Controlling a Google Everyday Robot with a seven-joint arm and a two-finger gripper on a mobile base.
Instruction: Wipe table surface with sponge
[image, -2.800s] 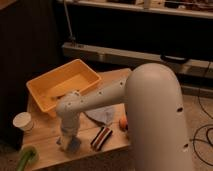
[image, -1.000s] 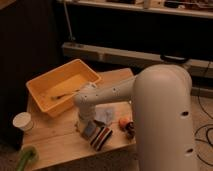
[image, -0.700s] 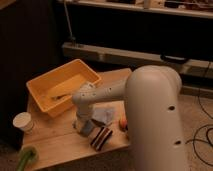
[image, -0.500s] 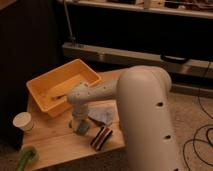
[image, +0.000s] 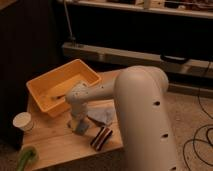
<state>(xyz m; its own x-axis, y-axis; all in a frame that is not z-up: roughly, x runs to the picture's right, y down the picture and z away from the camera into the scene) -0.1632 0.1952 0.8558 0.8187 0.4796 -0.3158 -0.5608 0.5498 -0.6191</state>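
Note:
My gripper points down at the wooden table, just in front of the yellow tray. It is shut on a small grey-blue sponge and presses it against the tabletop near the middle. My white arm comes in from the right and hides the table's right side.
A yellow tray with a utensil in it stands at the back left. A white cup stands at the left edge and a green object at the front left corner. A crumpled bluish wrapper and a dark striped object lie right of the sponge.
The gripper has slid the sponge back across the table toward the tray. The big arm link has swung left.

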